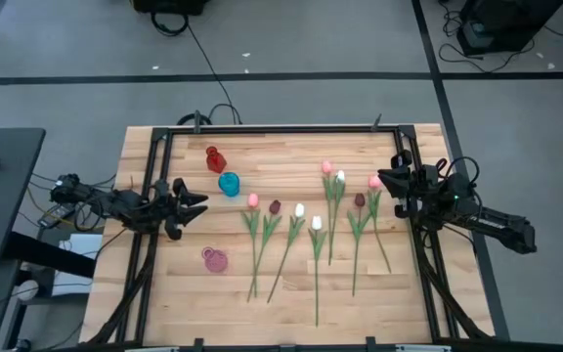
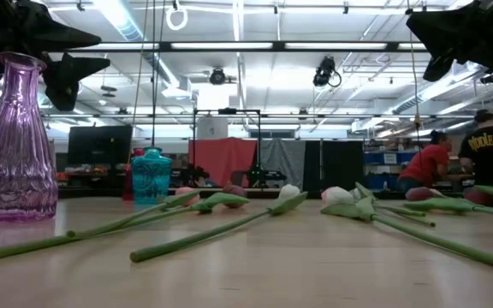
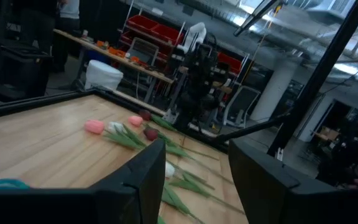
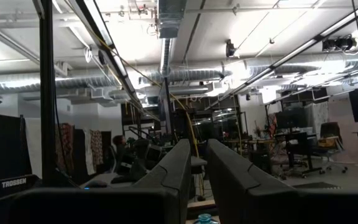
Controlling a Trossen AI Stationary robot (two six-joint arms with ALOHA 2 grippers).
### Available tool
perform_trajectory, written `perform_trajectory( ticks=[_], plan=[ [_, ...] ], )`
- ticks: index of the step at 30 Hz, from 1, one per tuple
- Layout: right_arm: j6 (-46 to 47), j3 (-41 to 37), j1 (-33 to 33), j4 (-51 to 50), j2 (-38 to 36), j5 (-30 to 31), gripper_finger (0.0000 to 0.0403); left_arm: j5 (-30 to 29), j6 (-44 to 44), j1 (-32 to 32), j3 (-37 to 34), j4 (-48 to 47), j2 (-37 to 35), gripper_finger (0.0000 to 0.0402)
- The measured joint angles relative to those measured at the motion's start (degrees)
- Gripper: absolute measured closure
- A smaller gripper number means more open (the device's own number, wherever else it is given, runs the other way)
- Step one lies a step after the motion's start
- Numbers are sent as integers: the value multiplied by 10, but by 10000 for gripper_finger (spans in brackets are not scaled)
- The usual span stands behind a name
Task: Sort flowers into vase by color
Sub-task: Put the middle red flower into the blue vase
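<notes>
Several artificial tulips [image 1: 316, 235] lie flat on the wooden table in a loose row, stems toward the near edge, with pink, white and maroon heads. In the left wrist view they show as a cluster [image 3: 129, 134]. My left gripper [image 1: 195, 200] hovers above the table's left part, open, pointing right toward the tulips; its fingers frame them in its wrist view [image 3: 197, 165]. My right gripper [image 1: 384, 182] hovers at the right edge beside a pink tulip head [image 1: 374, 182], pointing left, with only a narrow gap between its fingers [image 4: 199, 152]. Neither holds anything.
Three small vases stand on the table's left half: a red one [image 1: 214, 158] toward the far edge, a teal one [image 1: 229, 184] beside it, and a pink ribbed one [image 1: 215, 259] nearer the front [image 2: 11, 141]. A black frame [image 1: 262, 129] runs along the table's edges. People stand in the room behind.
</notes>
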Motion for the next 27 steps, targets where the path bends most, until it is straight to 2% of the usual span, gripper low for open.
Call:
perform_trajectory(
  ticks=[4,13,21,27],
  plan=[
    [0,0,0,2,0,11,336,0,18,0,0,34,0,220],
    [0,0,0,15,0,15,336,-1,30,0,0,35,0,220],
    [9,0,0,50,0,30,336,-84,16,0,0,36,0,220],
    [70,0,0,50,0,25,336,-89,16,0,0,36,0,220]
  ],
)
